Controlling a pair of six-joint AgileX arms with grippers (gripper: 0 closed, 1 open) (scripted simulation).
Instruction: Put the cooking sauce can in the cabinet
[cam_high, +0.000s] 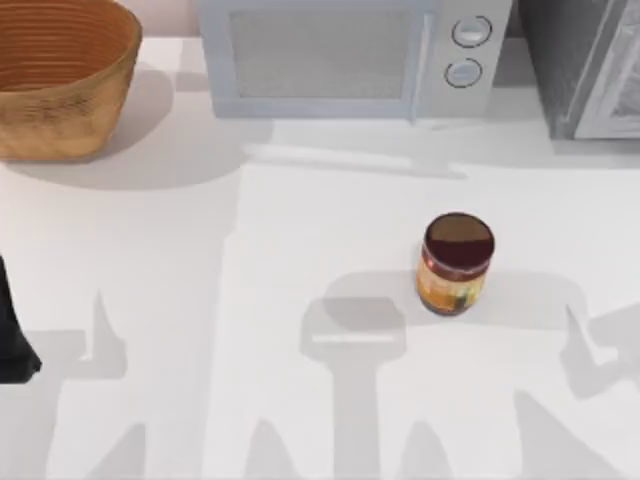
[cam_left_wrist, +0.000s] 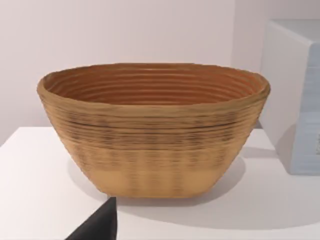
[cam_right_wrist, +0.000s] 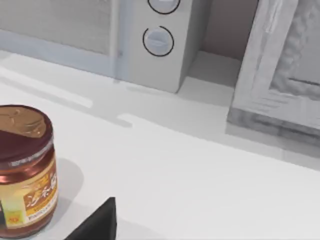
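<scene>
1. Our left arm (cam_high: 15, 340) sits parked at the table's (cam_high: 300, 400) left edge; we cannot tell how either gripper stands.
2. The cooking sauce can (cam_high: 456, 264) stands upright on the open table, right of centre, well apart from everything else.
3. Beyond it, the pale microwave (cam_high: 350, 55) lines the far edge, a woven basket (cam_high: 60, 80) at far left.
4. The cabinet (cam_high: 585, 65) fills the far right corner, just beside the microwave.
</scene>
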